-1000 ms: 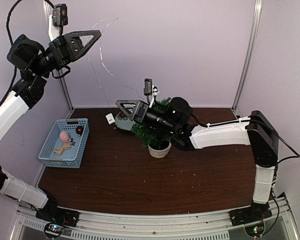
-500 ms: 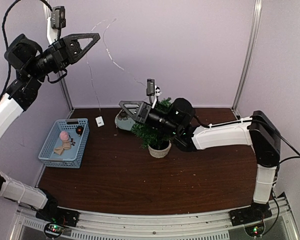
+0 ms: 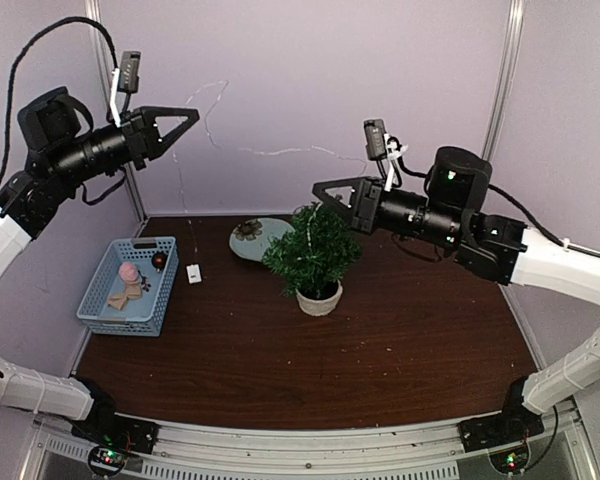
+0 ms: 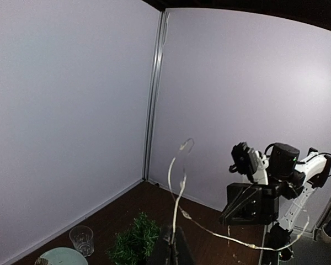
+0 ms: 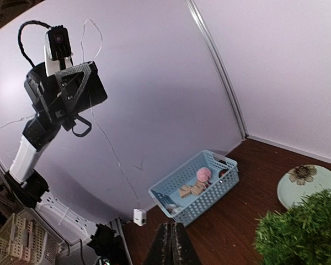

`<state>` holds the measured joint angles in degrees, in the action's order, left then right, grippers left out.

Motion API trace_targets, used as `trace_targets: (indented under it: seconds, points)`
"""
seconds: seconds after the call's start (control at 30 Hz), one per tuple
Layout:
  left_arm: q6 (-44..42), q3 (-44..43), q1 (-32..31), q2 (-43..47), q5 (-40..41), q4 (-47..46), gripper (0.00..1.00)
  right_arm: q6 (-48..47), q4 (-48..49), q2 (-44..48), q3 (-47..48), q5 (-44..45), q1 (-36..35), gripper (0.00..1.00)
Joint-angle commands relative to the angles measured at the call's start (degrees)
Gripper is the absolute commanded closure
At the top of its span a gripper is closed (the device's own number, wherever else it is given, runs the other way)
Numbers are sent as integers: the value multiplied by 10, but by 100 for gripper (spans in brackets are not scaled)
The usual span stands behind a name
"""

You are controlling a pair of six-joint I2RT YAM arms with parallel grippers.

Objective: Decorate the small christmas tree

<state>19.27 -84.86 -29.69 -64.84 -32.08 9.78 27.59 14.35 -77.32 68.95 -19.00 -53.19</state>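
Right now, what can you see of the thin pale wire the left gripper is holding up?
The wire is thin, pale and kinked. The shut left gripper pinches it high above the table; it loops upward from the jaws, then one strand runs across towards the right gripper, though no grip there can be made out. Another strand drops to a small white box beside the blue basket; whether that box rests on the table is unclear.

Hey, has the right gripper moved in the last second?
Yes. The right gripper has moved from high at the small christmas tree's left to above its top.
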Motion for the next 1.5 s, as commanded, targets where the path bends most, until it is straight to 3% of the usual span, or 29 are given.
trace_targets:
  seconds: [0.0,0.27,0.43,0.67,0.83,1.13,1.47]
  points:
    - [-29,43,-3,-14,16,19,100,-100,-251,47,-19,94,11,100]
    - [-36,93,-3,-19,94,22,100,-130,-384,93,-25,121,92,100]
    - [-40,113,-3,-37,105,58,100,-144,-419,93,-36,21,121,100]
    - [-18,193,-3,-42,87,61,100,-94,-357,99,-84,-188,121,100]
    - [-6,247,-9,-54,75,44,100,-17,-261,134,-128,-291,116,100]
    - [-13,275,-59,-107,97,29,100,131,-69,169,-179,-365,107,100]
    - [-7,320,-68,-107,80,5,100,203,6,212,-210,-361,101,100]
